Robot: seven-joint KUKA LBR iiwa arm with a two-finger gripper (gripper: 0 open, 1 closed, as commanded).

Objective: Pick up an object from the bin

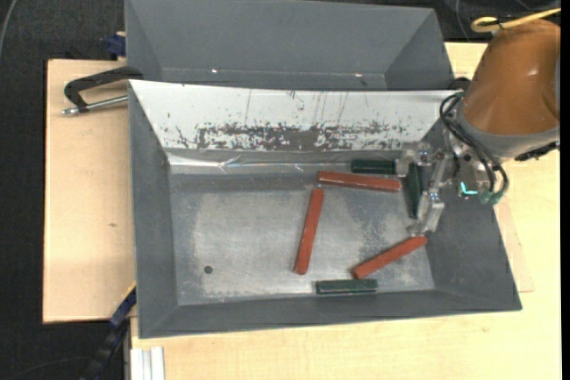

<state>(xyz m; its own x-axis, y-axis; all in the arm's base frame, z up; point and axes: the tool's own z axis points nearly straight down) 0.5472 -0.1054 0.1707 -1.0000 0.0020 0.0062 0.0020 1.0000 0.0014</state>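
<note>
Grey metal bin (151, 191) holds a handful of sticks scattered over the right half of its floor, none of them heaped. The gripper (425, 211) hangs low at the right side of the frame, under the orange cover of the arm's wrist. Whether the claw is open or closed cannot be told from this angle, but a dark green stick is seen between its fingers.

Two other things lie nearest to it. A slanted red stick (389, 257) in the lower right has its upper end just beneath the gripper's tip; touching or a little apart is unclear. A flat-lying red stick (361, 181) near the back wall ends just to the gripper's left, with a dark green stick (374, 165) just above it. An upright red stick (308, 231) sits at mid-frame, well apart, and a third dark stick (346, 287) lies along the front wall.

By my reading the task is at the approach stage: the arm is down inside the bin, but every stick rests on the floor. The grasp, most likely on the dark green stick between the fingers, and the lift out both remain.
</note>
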